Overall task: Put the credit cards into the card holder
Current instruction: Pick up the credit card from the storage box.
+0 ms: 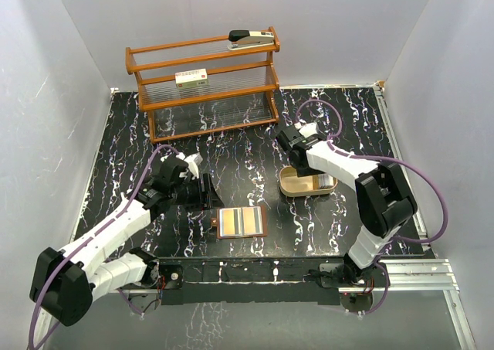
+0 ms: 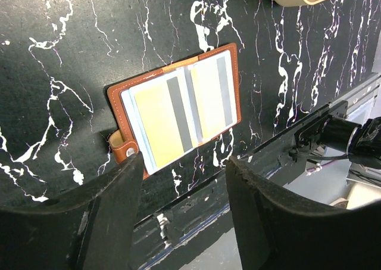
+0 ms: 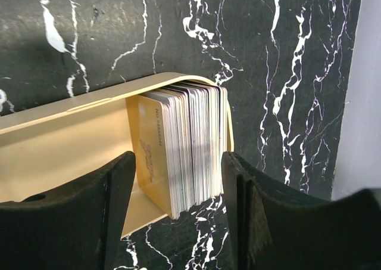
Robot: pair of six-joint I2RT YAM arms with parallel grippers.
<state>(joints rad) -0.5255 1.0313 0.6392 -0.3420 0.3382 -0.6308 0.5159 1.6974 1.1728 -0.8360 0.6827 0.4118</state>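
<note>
The card holder (image 1: 241, 222) lies spread open near the table's front edge, a brown leather wallet (image 2: 178, 106) with a snap tab at its left. A yellowish credit card (image 2: 162, 120) with a grey stripe lies in each half. My left gripper (image 1: 205, 191) hovers just left of it, open and empty (image 2: 184, 165). A tight stack of credit cards (image 3: 190, 145) stands on edge in the right end of a tan tray (image 1: 297, 185). My right gripper (image 1: 298, 158) is above that tray, open, its fingers (image 3: 95, 210) short of the stack and apart from it.
A wooden rack (image 1: 204, 79) stands at the back, with a stapler (image 1: 251, 39) on top and a white red-labelled box (image 1: 191, 77) on its shelf. The table's front edge and metal rail (image 2: 333, 112) run just below the wallet. White walls close in both sides.
</note>
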